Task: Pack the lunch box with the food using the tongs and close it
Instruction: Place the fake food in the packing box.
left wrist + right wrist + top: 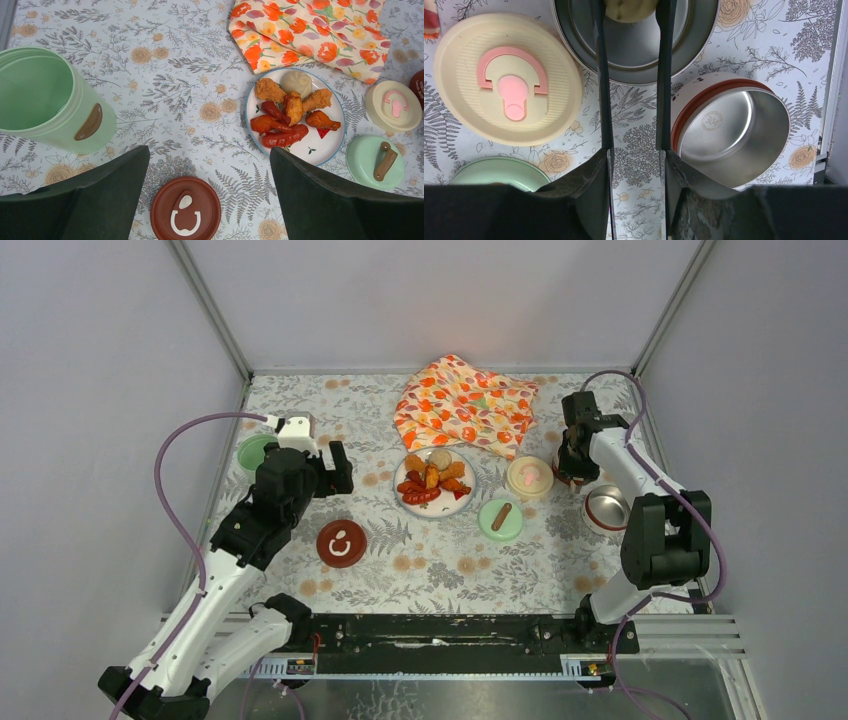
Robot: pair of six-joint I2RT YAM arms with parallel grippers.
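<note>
Worktop [450, 575] layout. Left hand [209, 170], jaws spread wide and empty, hangs near mint-green pot [45, 100]. Right hand [634, 170] grips tongs [665, 75], a pale ball [629, 10] between their prongs over a steel bowl [691, 47]. Between the hands, fried chunks [292, 107] lie on plate [325, 150]; flowered cloth [310, 30] farthest.

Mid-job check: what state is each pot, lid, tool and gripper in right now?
mint-green pot: open, looks empty
far steel bowl: open, below tong tips
near steel bowl: open, empty
green lid: off
cream lid: off
dark red lid: off
tongs: clamped on pale ball
plate: holds food
left gripper: open, empty
right gripper: shut on tongs
</note>
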